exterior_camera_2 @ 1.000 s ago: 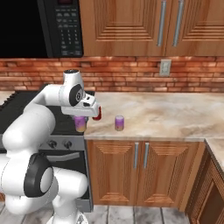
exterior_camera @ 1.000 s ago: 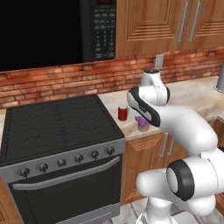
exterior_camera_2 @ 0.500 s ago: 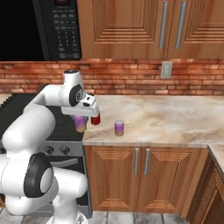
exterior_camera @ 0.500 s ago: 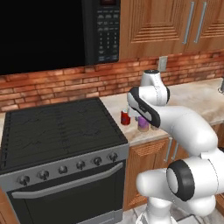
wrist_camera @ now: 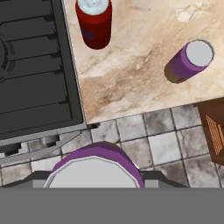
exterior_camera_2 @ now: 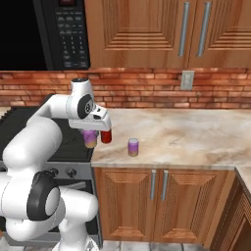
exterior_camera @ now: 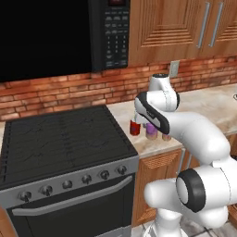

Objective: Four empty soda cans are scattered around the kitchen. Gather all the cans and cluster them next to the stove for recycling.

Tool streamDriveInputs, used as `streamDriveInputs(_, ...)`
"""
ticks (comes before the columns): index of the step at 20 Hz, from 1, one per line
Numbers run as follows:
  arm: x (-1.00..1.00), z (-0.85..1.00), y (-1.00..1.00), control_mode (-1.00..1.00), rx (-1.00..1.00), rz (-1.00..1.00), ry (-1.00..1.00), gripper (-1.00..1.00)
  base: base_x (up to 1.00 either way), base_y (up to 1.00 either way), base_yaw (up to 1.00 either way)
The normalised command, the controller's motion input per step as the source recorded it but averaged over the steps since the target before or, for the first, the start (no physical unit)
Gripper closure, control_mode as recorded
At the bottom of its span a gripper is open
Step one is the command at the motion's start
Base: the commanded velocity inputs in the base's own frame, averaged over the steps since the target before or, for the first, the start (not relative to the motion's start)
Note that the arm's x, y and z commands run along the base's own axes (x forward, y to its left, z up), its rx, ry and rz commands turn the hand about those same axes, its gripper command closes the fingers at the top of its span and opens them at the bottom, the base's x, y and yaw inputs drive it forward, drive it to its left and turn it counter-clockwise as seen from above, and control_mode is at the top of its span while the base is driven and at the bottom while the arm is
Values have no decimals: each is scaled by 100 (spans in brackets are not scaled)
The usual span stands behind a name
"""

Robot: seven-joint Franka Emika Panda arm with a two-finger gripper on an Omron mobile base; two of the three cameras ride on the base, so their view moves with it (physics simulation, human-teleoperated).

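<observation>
Here the gripper [exterior_camera_2: 91,133] is pinching a purple cylindrical soda can with a silver top [exterior_camera_2: 90,138], carried above the front edge of the beige marbled counter [exterior_camera_2: 196,135]. A red can [wrist_camera: 93,22] stands just beside the black gas stove [exterior_camera: 60,139], another purple can [wrist_camera: 189,60] nearby. Delivery is underway; next, I judge, lower it between them and release.

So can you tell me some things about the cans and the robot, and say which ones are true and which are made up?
1. The pincer is shut on a purple soda can with a silver top. True.
2. A plain red soda can stands upright on the beige marbled counter. True.
3. Another purple can sits on the black gas stove. False: it stands on the counter.
4. The red can lies on its side. False: it is upright.
</observation>
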Motion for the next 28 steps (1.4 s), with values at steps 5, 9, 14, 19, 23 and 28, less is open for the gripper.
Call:
streamDriveInputs(5, 0, 0, 0, 100, 0, 0, 0, 100, 29, 0, 0)
streamDriveInputs(9, 0, 0, 0, 100, 0, 0, 0, 100, 36, 0, 0)
streamDriveInputs(14, 0, 0, 0, 100, 0, 0, 0, 100, 34, 0, 0)
streamDriveInputs(19, 0, 0, 0, 100, 0, 0, 0, 100, 31, 0, 0)
streamDriveInputs(23, 0, 0, 0, 100, 0, 0, 0, 100, 25, 0, 0)
streamDriveInputs(28, 1, -21, -3, -100, 0, 0, -3, 100, 5, 0, 0)
